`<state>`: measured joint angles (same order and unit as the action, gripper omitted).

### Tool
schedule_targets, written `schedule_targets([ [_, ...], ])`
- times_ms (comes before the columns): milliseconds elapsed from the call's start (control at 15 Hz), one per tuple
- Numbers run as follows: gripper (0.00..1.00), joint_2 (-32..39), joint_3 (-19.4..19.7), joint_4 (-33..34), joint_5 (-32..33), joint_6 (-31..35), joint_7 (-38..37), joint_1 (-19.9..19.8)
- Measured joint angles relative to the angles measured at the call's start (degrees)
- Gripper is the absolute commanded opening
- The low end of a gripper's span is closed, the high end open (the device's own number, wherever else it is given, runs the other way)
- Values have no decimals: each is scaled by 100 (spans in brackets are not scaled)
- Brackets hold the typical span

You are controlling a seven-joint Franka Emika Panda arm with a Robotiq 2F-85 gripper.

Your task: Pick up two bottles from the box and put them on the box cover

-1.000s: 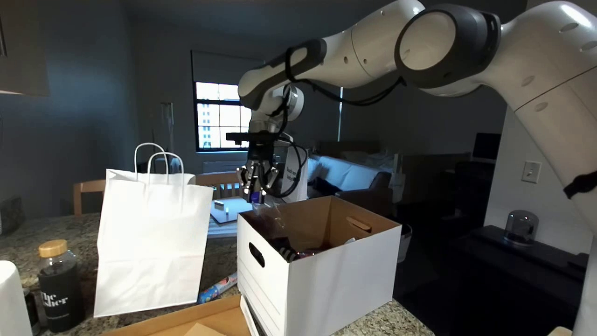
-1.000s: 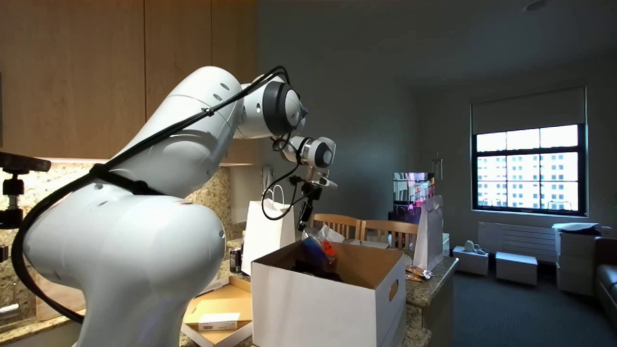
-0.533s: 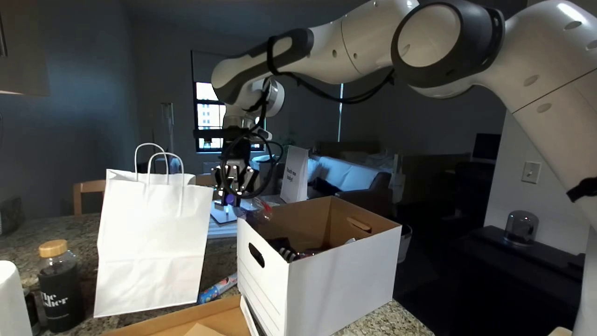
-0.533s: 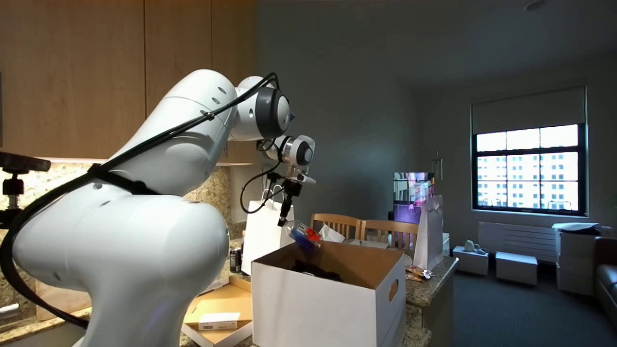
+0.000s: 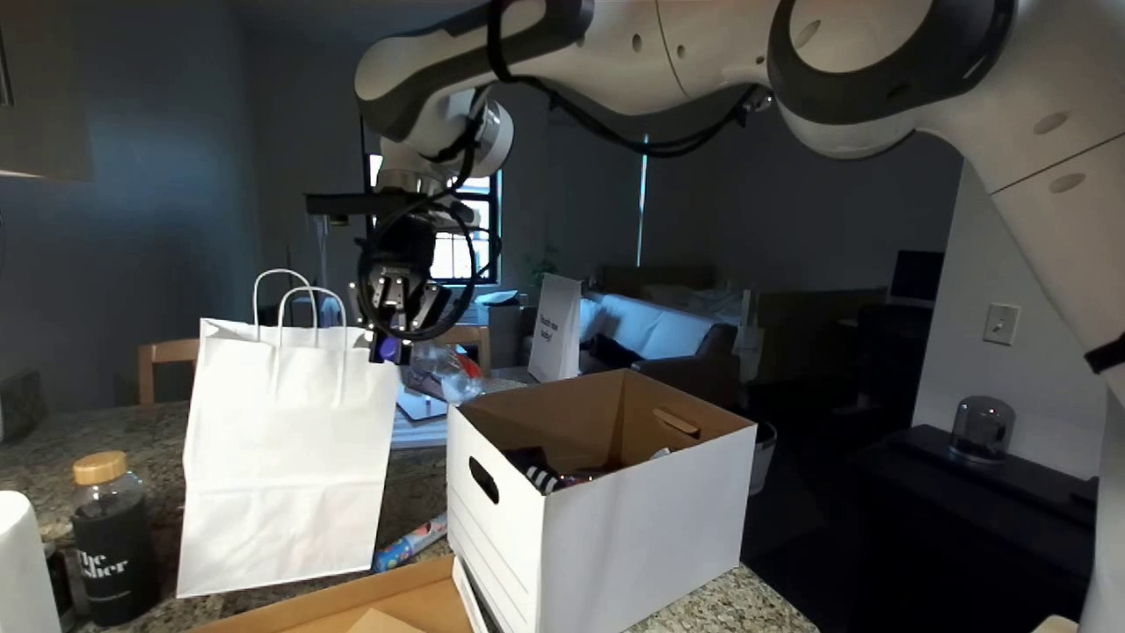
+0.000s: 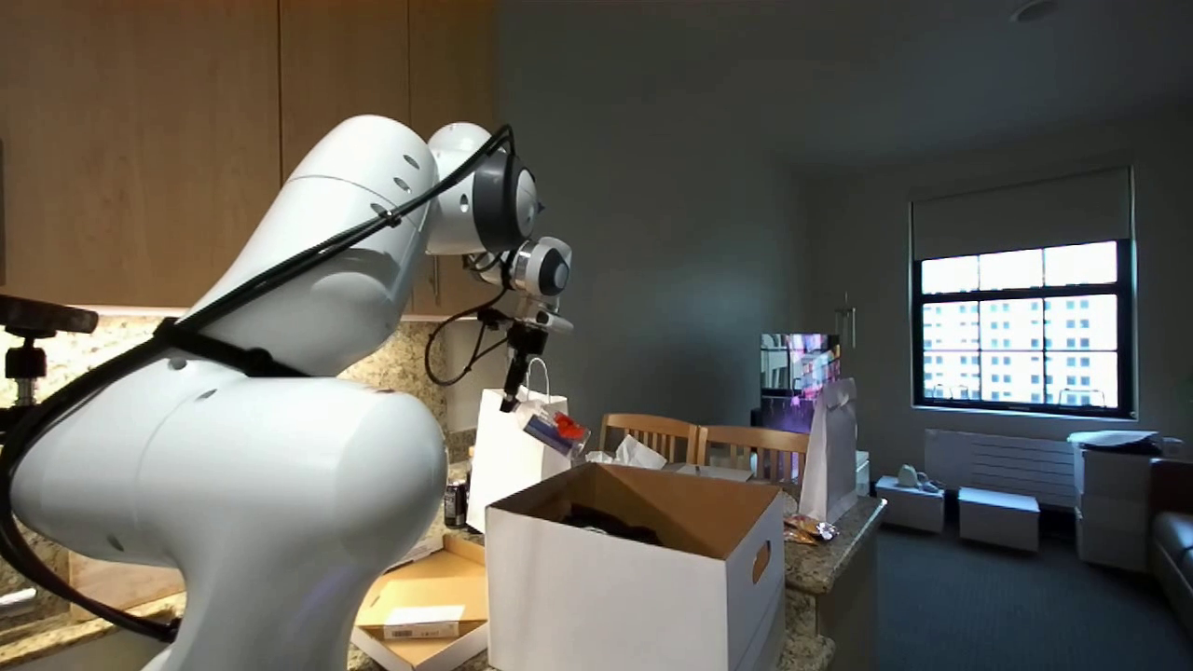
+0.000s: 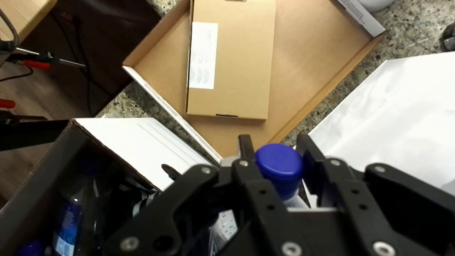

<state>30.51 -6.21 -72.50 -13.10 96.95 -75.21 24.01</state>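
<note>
A robot's gripper (image 5: 389,350) holds a bottle (image 6: 555,433) aslant in midair near the left rim of the white box (image 5: 650,527), its two fingers drawn in tight on either side of the blue cap (image 7: 279,161). The step in hand appears to be the carry, likely of the first of two bottles bound for the cover (image 7: 312,53), which lies left of the box on the granite desk (image 5: 721,607). The next move calls for a swing toward the near side and a careful lowering until the bottle has support beside the carton (image 7: 236,71) in the cover, before any release. By count: one gripper, one box, one cover and one carton; two white bags, a left bag (image 5: 290,466) and a far bag (image 5: 555,330); one bottle aloft; and, inside the box, a second bottle (image 7: 67,227), with another cap (image 7: 31,248) at the wrist view's edge suggesting, though not proving, a third.
</note>
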Motion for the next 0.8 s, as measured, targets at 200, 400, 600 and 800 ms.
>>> schedule_targets([
  [200,15,-127,1,-133,47,-103,-179,219],
  [400,15,-136,-54,-333,59,-309,-234,393],
  [600,15,-127,-292,-621,43,-462,-183,389],
  [800,15,1,-515,-955,-118,-453,342,355],
])
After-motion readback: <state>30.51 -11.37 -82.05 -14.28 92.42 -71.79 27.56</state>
